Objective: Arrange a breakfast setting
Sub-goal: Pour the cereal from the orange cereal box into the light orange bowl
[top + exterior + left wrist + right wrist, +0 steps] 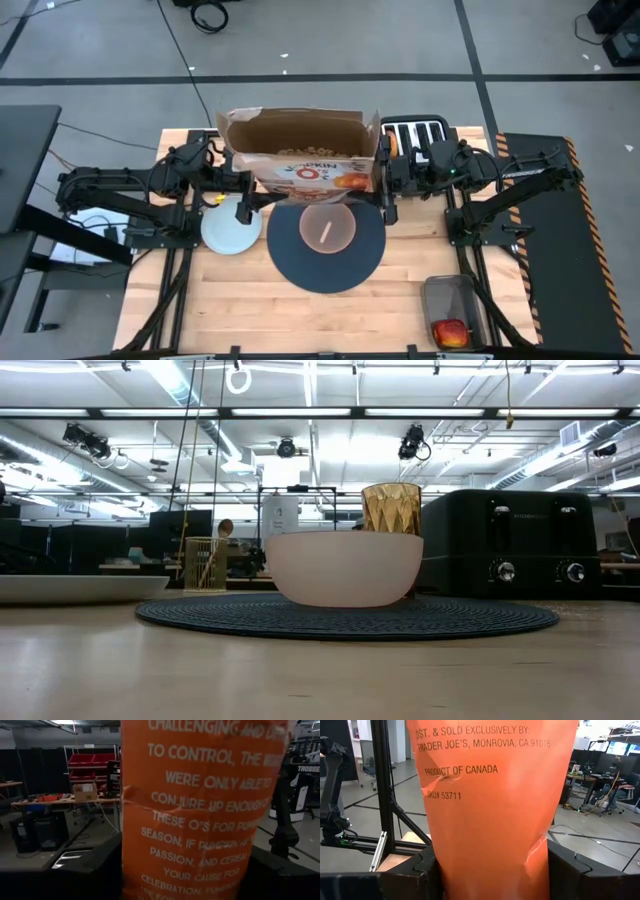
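High view: both grippers clamp the tall orange-and-brown cardboard cereal box (305, 160), open-topped, at 12 o'clock of the large round dark-blue mat (327, 262).
Left gripper (232, 182) and right gripper (385, 172) each pinch a narrow side panel; light, crushable card, so grip low and gently.

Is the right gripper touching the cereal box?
Touching. In the right wrist view the cereal box fills the space between the right gripper's two dark fingers, pressed against both. The high view agrees.

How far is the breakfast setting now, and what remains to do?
Done: the pink bowl sits on the large round dark-blue mat, with the pale-blue plate beside it. In hand: the left gripper and right gripper hold the open orange-and-brown cereal box in their jaws, behind the bowl. Left: the red apple waits in a clear container at the table's corner.
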### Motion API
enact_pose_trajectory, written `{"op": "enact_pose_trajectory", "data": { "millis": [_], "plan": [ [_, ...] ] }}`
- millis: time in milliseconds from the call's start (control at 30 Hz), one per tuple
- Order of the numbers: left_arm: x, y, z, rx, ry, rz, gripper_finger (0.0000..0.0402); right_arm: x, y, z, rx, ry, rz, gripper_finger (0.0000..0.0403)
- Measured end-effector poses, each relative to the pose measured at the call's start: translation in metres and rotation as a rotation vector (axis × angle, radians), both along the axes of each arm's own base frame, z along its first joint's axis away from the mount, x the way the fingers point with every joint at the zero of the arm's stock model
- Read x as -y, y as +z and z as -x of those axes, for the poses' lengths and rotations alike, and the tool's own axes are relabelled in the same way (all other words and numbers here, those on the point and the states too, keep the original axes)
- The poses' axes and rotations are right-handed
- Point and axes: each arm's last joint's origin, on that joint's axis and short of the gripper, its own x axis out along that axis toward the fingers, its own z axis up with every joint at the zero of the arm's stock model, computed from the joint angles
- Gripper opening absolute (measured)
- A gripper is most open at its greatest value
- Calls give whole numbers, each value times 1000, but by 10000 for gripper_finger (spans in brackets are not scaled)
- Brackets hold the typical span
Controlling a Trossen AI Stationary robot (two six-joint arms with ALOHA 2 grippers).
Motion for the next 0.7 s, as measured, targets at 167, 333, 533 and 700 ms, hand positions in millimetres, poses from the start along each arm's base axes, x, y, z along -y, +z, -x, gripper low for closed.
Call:
{"op": "enact_pose_trajectory", "data": {
  "millis": [167,333,533,700],
  "plan": [
    [0,4,1,37,4,-12,279,1,4,1,34,-21,0,267],
    [0,9,5,77,19,-28,273,2,10,6,78,-29,-9,324],
    [0,11,8,98,17,-28,271,1,18,14,121,-23,4,379],
    [0,17,10,163,14,-26,271,-5,29,27,197,6,51,385]
  ]
}}
